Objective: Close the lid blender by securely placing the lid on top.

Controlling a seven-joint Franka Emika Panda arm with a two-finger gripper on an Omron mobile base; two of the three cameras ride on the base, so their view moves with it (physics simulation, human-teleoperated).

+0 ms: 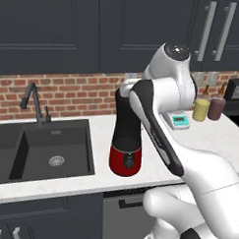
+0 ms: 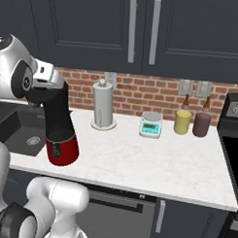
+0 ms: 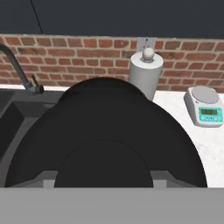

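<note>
The blender stands on the white counter near the sink, a tall black jar (image 1: 127, 123) on a glossy red base (image 1: 125, 161) with a dark dial. In the right base view the jar (image 2: 57, 114) rises straight under my hand. My gripper (image 2: 45, 90) sits right on top of the jar, pointing toward the wall and somewhat down. The black round lid (image 3: 105, 135) lies directly against the fingers and covers most of the hand view; it is at the jar's mouth, black on black, so its seating cannot be made out. The gripper looks shut on the lid, though the fingertips are hidden.
A paper towel roll (image 2: 103, 105) stands behind the blender by the brick wall. A small scale (image 2: 151, 124), a yellow jar (image 2: 182, 121) and a maroon jar (image 2: 202, 124) sit further right. The dark sink (image 1: 51, 148) with its faucet (image 1: 36, 103) lies to the left.
</note>
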